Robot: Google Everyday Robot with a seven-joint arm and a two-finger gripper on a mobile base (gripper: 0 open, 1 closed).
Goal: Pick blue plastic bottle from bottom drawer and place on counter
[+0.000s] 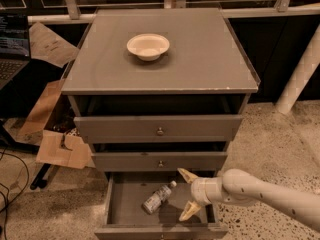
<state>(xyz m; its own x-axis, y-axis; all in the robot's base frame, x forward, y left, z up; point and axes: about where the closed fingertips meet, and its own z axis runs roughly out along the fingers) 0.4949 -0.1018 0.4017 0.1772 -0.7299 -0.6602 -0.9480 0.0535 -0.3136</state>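
Observation:
The blue plastic bottle (157,198) lies on its side on the grey floor of the open bottom drawer (130,215), cap pointing up-right. My gripper (187,194) hangs over the right part of that drawer, just right of the bottle. Its two pale fingers are spread apart, one near the cap and one lower down (188,210), with nothing between them. The white arm reaches in from the lower right. The counter (200,54) is the grey cabinet top above.
A white bowl (148,46) stands on the counter at its back left. Two upper drawers with round knobs (160,131) are shut above the open one. Cardboard pieces (60,149) and cables lie on the floor left of the cabinet. A white post (299,76) stands at the right.

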